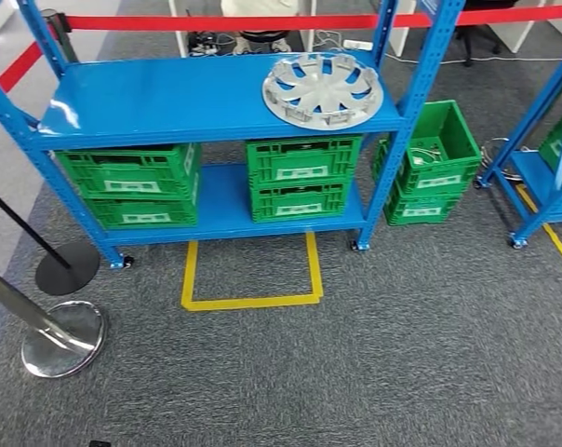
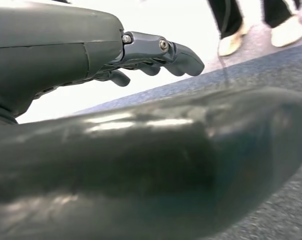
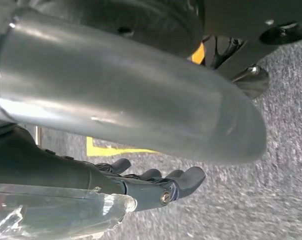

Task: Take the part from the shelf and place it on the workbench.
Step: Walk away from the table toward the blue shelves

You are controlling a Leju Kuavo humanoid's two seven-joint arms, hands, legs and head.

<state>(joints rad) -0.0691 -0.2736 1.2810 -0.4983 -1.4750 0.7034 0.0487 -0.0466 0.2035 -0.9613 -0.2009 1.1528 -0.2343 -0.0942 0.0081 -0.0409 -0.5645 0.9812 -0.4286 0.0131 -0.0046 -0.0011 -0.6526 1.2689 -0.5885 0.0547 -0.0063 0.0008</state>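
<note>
A silver wheel cover [image 1: 323, 89] lies flat on the top board of the blue shelf [image 1: 159, 98], towards its right end. My left hand [image 2: 149, 57] hangs by my side with its fingers stretched out and nothing in them. My right hand [image 3: 157, 185] also hangs down over the grey carpet, fingers straight and empty.
Green crates [image 1: 301, 177] fill the lower shelf, and two more [image 1: 433, 158] stand stacked on the floor to the right. A yellow tape square [image 1: 253, 300] marks the carpet before the shelf. Two barrier post bases [image 1: 61, 337] stand at left. A second blue rack [image 1: 545, 158] is at right. A person's legs [image 2: 255, 25] are nearby.
</note>
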